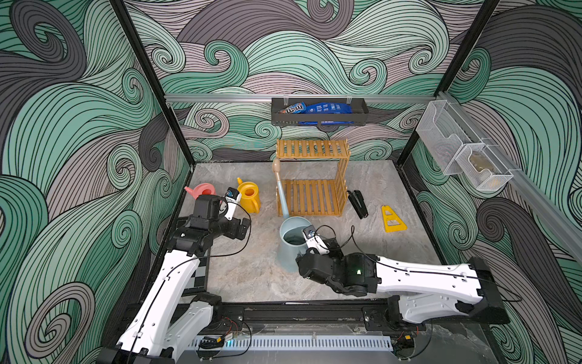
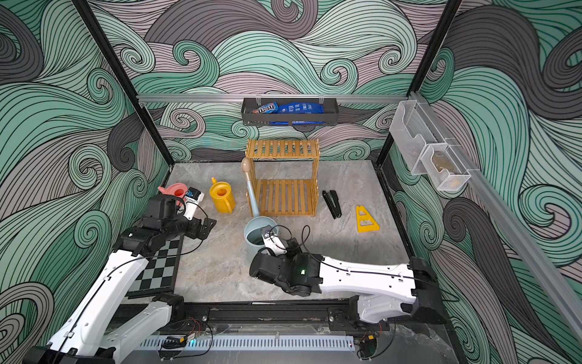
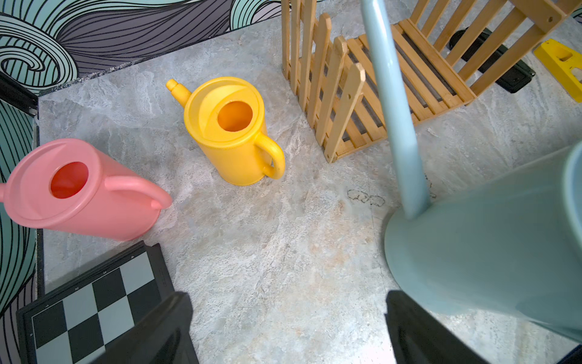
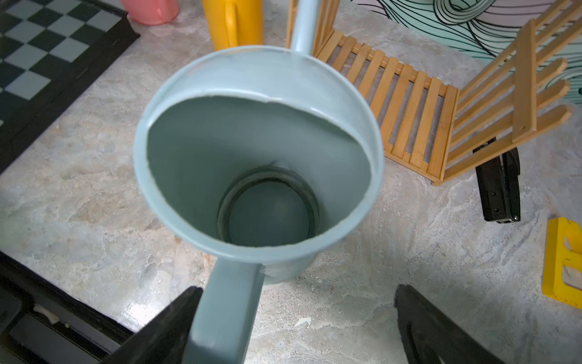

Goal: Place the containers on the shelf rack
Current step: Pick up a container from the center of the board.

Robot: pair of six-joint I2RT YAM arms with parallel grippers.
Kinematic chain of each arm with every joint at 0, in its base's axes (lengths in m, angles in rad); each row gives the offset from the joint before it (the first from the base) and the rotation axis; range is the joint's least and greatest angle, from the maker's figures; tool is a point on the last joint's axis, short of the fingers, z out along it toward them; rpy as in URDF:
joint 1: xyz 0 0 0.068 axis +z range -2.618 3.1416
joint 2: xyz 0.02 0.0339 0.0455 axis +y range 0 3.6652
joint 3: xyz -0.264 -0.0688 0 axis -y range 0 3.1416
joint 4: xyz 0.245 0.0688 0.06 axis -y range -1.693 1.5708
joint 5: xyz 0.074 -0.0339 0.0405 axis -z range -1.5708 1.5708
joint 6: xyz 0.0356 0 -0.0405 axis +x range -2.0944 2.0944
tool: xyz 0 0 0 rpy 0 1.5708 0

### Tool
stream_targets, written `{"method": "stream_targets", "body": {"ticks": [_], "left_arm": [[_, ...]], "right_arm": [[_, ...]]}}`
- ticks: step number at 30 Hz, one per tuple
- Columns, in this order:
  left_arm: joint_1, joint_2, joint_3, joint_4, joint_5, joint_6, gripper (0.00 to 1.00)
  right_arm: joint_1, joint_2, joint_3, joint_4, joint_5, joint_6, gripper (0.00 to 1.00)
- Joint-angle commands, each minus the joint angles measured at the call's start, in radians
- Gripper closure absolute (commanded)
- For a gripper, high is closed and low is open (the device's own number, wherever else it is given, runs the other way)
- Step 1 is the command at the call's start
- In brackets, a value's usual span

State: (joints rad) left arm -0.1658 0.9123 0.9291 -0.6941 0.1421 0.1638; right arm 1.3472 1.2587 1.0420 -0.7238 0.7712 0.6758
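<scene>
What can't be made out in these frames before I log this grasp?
- Pink watering can: in both top views the left arm covers its handle side.
- Pale blue watering can: its handle runs off the right wrist view's bottom edge; whether the right gripper touches it is unclear.
- Mesh bins: contents too small and blurred in both top views.

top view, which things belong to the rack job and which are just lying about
Job: pale blue plastic watering can, yellow plastic watering can, pink plastic watering can, golden-brown slatted wooden shelf rack.
Lying about: black stapler, yellow plastic triangle, chessboard, black wall tray, clear mesh bins.
</scene>
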Motion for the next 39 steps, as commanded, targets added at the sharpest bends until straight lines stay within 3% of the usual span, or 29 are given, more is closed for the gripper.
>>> {"method": "stream_targets", "body": {"ticks": [1, 6, 19, 39], "left_arm": [[0.0, -0.007, 0.0, 0.02, 0.006, -0.006, 0.01], [0.0, -0.007, 0.008, 0.011, 0.015, -0.004, 0.01], [-0.005, -0.015, -0.008, 0.02, 0.023, -0.001, 0.01], [0.0, -0.01, -0.011, 0.029, 0.008, 0.002, 0.01]], "right_arm": [[-0.016, -0.064, -0.036, 0.047, -0.02, 0.013, 0.11], [-0.057, -0.109, -0.075, 0.076, -0.067, 0.012, 0.22], [-0.058, -0.105, -0.116, 0.133, -0.119, -0.034, 0.31], [-0.08, -0.272, -0.143, 0.12, -0.17, -0.191, 0.69]]}}
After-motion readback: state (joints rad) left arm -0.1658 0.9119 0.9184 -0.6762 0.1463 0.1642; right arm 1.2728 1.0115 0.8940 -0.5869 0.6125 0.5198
